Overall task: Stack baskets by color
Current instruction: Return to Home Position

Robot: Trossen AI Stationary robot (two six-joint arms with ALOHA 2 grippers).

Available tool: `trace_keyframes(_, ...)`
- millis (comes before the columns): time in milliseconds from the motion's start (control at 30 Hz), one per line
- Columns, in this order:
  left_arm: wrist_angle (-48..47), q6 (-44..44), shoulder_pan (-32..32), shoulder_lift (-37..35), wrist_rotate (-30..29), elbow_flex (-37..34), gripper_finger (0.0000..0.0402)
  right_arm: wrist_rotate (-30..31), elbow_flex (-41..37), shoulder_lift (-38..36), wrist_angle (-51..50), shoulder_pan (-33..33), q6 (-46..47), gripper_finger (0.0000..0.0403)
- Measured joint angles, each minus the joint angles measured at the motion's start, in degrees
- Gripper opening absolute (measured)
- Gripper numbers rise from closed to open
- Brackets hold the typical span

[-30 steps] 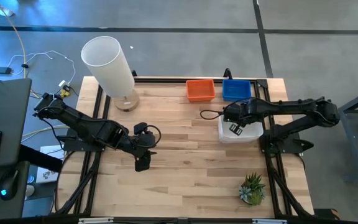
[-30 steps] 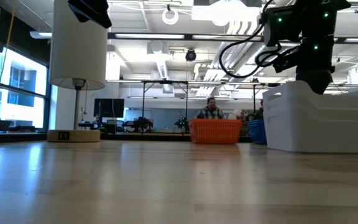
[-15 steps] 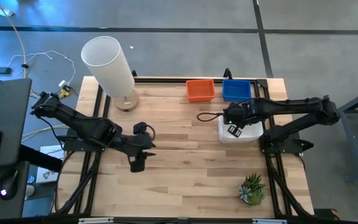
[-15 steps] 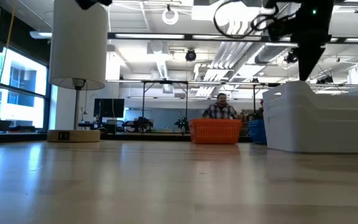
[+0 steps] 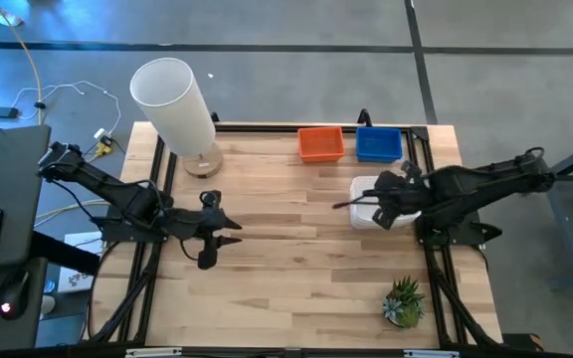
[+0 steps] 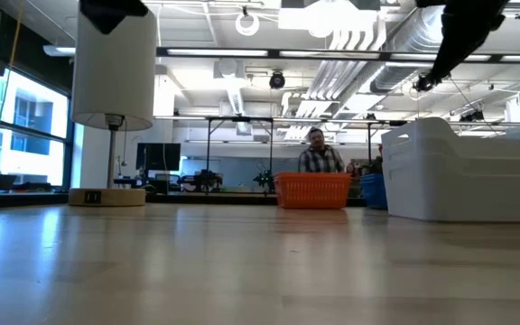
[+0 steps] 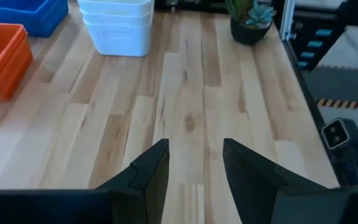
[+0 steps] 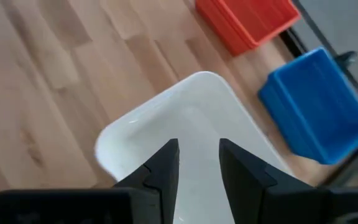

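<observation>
The white stack (image 8: 166,118) sits directly under the right gripper (image 8: 198,144), with the orange stack (image 8: 247,22) and blue stack (image 8: 319,102) just beyond the fingertips, side by side at the table's (image 5: 296,259) far edge. Over the last second the right gripper has lifted off the white stack and drawn back toward its base. Its fingers are slightly parted with nothing between them. The left gripper (image 7: 195,144) has likewise retreated toward its own side. It is parted to a similar narrow gap and empty, with all three stacks well ahead of it across bare wood.

Assessment: no basket lies loose, so sorting looks complete and both arms are retiring.

Contents: the top white basket shows an empty interior, and the orange and blue tops also look empty from above. The white stack shows layered rims, while the orange and blue counts cannot be told
</observation>
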Motion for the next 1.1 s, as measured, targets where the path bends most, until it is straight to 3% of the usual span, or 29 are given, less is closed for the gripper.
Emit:
trace_keyframes(167, 8.1, -0.5, 0.0, -5.1, 0.0, -7.6, 0.0137, 0.1, -6.3, -8.0, 5.4, 4.2, 3.0, 0.0103)
trace_keyframes(667, 17.6, 2.4, 1.8, -20.3, -0.4, -23.5, 0.0137, 4.0, -24.1, -29.1, 24.3, 11.4, -0.1, 0.0103)
trace_keyframes(1100, 24.5, 3.0, 2.4, -34.5, -1.0, -36.5, 0.0137, 3.9, -36.1, -35.9, 34.9, 14.8, 0.0, 0.0103)
